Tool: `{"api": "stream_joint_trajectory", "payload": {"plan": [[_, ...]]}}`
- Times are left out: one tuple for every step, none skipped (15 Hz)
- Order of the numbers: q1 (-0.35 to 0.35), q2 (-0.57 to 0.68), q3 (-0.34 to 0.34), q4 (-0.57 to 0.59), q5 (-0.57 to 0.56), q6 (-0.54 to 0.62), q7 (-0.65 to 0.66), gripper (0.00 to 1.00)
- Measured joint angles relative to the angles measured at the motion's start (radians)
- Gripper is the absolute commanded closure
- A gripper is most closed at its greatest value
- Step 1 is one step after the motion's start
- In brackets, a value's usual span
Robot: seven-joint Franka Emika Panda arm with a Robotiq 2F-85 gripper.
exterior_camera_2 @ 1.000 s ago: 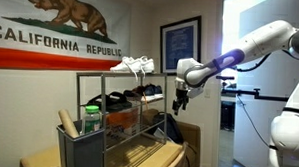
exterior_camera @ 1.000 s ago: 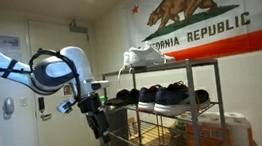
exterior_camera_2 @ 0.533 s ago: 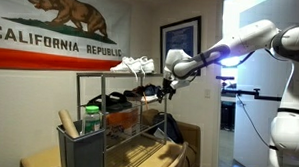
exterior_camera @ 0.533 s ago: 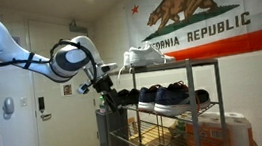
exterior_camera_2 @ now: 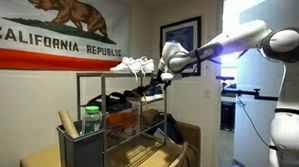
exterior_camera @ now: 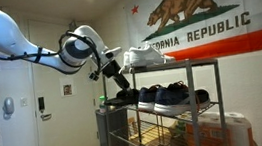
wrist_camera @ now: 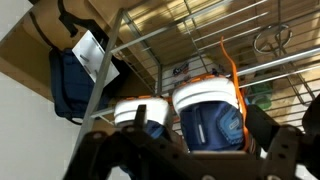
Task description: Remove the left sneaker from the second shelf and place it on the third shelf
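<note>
My arm (exterior_camera: 75, 46) has swung higher and further in than half a second back, with the elbow lifted and the wrist angled down at the end of the rack (exterior_camera: 217, 83). The gripper (exterior_camera: 121, 84) now hangs just above the left sneaker (exterior_camera: 127, 99), which sits on the second shelf (exterior_camera: 203, 104). In the wrist view the fingers (wrist_camera: 92, 152) are spread wide, grasping nothing.
</note>
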Motion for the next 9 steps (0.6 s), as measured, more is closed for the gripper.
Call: {"api": "stream_joint_trajectory", "payload": {"plan": [[0.0,0.011,-0.001,0.008,-0.023,0.021,0.044,0.0],[0.0,0.021,-0.002,0.014,-0.052,0.045,0.091,0.0],[0.0,0.031,-0.003,0.018,-0.085,0.069,0.14,0.0],[0.0,0.04,-0.003,0.021,-0.12,0.092,0.189,0.0],[0.0,0.05,-0.003,0.026,-0.155,0.11,0.237,0.0],[0.0,0.06,-0.003,0.032,-0.189,0.124,0.284,0.0],[0.0,0.069,-0.003,0.038,-0.22,0.133,0.327,0.0],[0.0,0.078,-0.004,0.044,-0.254,0.14,0.371,0.0],[0.001,0.085,-0.006,0.049,-0.291,0.145,0.418,0.0]]}}
